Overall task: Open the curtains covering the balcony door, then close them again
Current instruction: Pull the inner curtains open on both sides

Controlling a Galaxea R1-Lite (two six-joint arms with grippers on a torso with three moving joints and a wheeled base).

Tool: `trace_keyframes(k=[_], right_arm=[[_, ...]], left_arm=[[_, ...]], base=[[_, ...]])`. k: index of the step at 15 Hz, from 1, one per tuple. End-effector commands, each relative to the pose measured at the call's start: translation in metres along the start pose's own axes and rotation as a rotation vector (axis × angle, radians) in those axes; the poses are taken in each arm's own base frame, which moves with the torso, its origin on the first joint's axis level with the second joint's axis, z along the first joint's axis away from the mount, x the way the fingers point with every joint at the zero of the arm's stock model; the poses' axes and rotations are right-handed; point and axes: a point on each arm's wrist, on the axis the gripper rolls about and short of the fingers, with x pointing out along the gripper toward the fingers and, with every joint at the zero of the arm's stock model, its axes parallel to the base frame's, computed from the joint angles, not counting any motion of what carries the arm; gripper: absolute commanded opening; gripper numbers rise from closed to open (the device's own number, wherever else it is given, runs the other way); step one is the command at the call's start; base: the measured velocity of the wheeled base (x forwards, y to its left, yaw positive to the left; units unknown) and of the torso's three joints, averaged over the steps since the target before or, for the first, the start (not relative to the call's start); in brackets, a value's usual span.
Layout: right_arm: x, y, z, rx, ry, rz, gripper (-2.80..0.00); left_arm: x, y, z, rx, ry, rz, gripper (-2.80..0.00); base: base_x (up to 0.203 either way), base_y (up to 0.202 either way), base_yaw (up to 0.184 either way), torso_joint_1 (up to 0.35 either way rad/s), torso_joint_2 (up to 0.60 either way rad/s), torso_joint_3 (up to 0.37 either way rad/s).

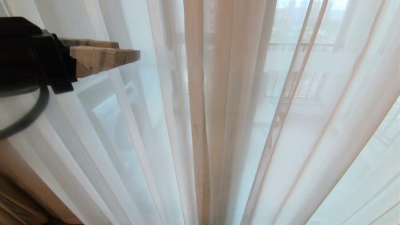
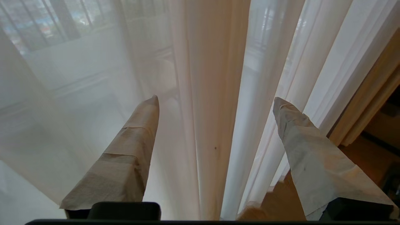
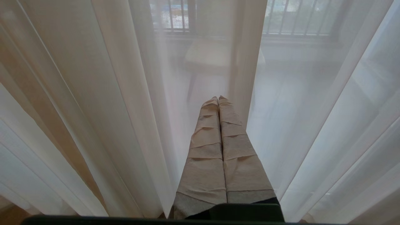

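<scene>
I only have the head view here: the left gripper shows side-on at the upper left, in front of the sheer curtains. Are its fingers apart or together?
Observer: Apart. The left wrist view shows the left gripper open, a beige fold of the curtains standing between its fingers, not pinched.
Operator: And the right gripper? I can't see it.
Observer: The right gripper is shut on nothing, pointing at the sheer.
Operator: Anything behind the fabric there?
Observer: A pale chair shows through it, below a railing.
</scene>
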Motion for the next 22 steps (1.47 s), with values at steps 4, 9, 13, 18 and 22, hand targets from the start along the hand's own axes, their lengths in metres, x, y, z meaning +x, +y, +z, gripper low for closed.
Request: trace_keyframes(k=[4, 9, 13, 18, 22], right_arm=[[0.0, 0.0, 0.0, 0.0, -0.001, 0.0, -2.8], [0.0, 0.0, 0.0, 0.0, -0.001, 0.0, -2.8], [0.0, 0.0, 0.0, 0.0, -0.002, 0.0, -2.8], [0.0, 0.0, 0.0, 0.0, -0.001, 0.0, -2.8], [0.0, 0.0, 0.0, 0.0, 0.001, 0.0, -2.8]], left_arm=[[0.028, 0.005, -0.002, 0.014, -0.026, -0.026, 0.0], [0.055, 0.009, -0.003, 0.02, -0.032, 0.024, 0.0], [0.074, 0.017, 0.006, 0.031, -0.059, 0.056, 0.0], [0.095, 0.025, 0.015, 0.038, -0.085, 0.1, 0.0], [0.114, 0.031, 0.021, 0.047, -0.12, 0.116, 0.0]], base=[[0.0, 0.0, 0.0, 0.0, 0.0, 0.0], [0.0, 0.0, 0.0, 0.0, 0.0, 0.0], [0.0, 0.0, 0.0, 0.0, 0.0, 0.0], [0.0, 0.0, 0.0, 0.0, 0.0, 0.0], [0.0, 0.0, 0.0, 0.0, 0.0, 0.0]])
